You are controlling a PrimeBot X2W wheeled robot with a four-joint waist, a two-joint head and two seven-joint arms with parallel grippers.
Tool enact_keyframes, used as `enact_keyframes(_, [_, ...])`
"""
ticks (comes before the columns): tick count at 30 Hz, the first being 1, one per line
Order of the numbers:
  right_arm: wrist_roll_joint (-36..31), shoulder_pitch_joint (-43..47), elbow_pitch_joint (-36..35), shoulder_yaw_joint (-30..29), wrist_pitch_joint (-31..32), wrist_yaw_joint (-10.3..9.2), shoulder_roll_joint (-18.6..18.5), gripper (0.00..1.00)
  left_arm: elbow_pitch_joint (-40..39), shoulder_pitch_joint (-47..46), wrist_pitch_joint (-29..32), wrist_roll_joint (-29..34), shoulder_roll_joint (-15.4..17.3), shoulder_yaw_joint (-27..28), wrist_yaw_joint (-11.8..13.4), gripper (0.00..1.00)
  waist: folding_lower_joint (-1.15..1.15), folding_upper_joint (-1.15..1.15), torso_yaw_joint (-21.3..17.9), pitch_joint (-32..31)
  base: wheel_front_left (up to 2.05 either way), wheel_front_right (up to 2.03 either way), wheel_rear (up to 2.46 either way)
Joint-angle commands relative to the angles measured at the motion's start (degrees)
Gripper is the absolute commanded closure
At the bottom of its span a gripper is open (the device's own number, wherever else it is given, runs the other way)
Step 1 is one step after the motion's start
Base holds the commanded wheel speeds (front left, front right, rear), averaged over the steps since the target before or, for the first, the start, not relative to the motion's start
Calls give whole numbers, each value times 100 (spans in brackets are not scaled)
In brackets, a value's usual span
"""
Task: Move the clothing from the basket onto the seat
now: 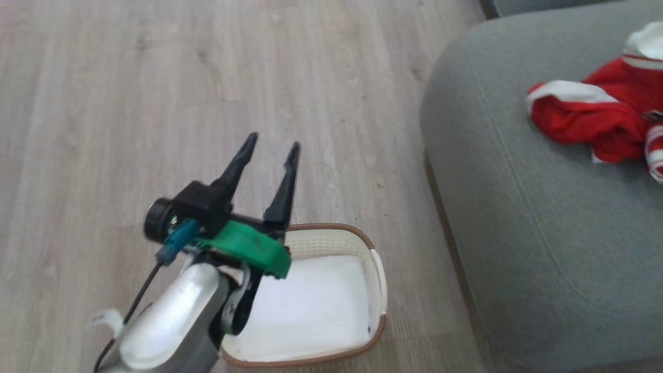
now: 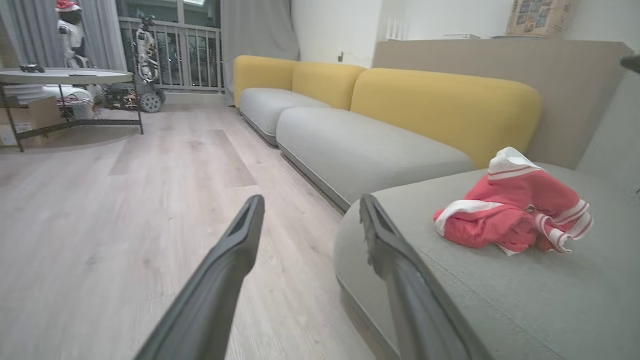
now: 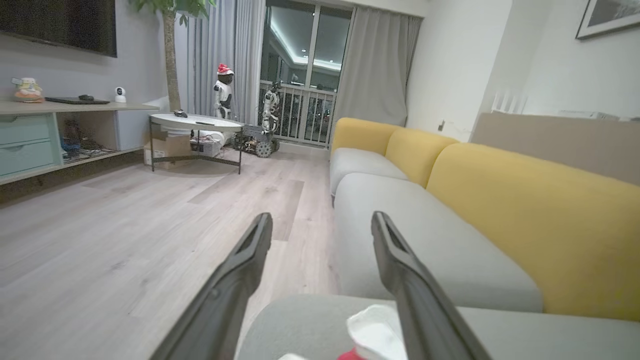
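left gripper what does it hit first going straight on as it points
Nothing close: the left gripper points along bare floor beside the seat; farther on, perhaps the front edge of the next cushion, depth unclear.

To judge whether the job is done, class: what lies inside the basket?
Inside the basket a flat white bottom shows, with nothing red on it. The left gripper and its forearm cover the basket's left part, so that part is hidden. The clothing lies on the seat.
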Motion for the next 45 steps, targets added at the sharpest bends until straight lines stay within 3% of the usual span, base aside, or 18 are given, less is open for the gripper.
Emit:
enact_keyframes(1, [-391,712,-428,-464,-51,-1,197,0,-217,-6,-58,-19,196,378,106,0,0,0,250,-168,0,0,0])
enact_keyframes(2, [-391,712,-428,-464,-51,-1,197,0,-217,-6,-58,-19,196,378,106,0,0,0,250,-168,0,0,0])
enact_keyframes(8, [-1337,2342,-1499,-1583,-52,-1,1341,0,-327,582,-75,-14,258,829,306,0,0,0,543,-358,0,0,0])
enact_keyframes(13, [-1704,3073,-1903,-1824,-52,-1,2055,0,-460,1100,-77,101,163,1295,343,0,0,0,671,-432,0,0,0])
enact_keyframes(20, [-1828,3443,-2065,-1969,-52,-1,2827,0,-565,1690,-78,506,-187,1975,156,0,0,0,744,-436,0,0,0])
enact_keyframes(32, [-2132,3611,-2014,-1710,-52,-1,3213,0,-304,2068,-78,1311,-795,2749,-508,0,0,0,759,-476,0,0,0])
enact_keyframes(45, [-2120,3551,-1986,-1615,-52,-1,3237,0,-59,2083,-78,1634,-1089,3111,-886,0,0,0,755,-458,0,0,0])
